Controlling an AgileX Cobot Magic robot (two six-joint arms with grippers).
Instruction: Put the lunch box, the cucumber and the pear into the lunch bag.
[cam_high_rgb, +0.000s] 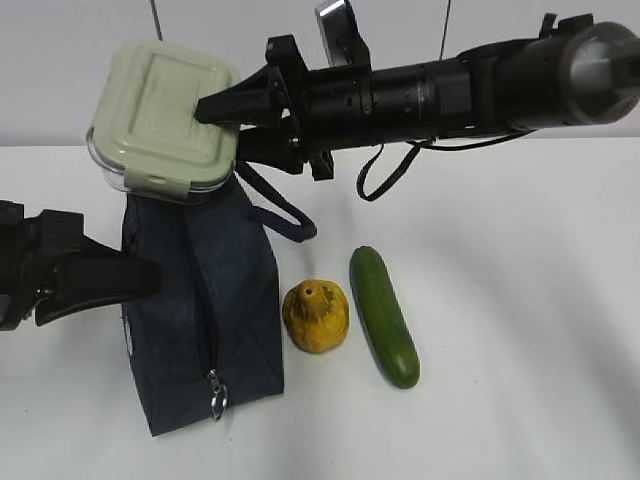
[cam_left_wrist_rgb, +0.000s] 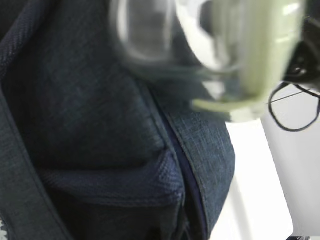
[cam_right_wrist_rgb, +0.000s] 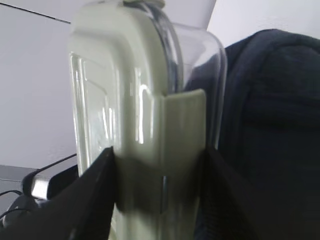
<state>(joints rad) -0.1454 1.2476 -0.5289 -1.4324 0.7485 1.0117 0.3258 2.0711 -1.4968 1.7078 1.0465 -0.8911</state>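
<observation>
exterior view: the pear and the cucumber lie side by side on the table, just right of the standing lunch bag, both waiting their turn. the left gripper, jaws together, presses the bag's side, seemingly to steady it. behind and above, the right gripper is clamped on the lunch box, holding it tilted over the bag's top, probably to lower it in.
</observation>
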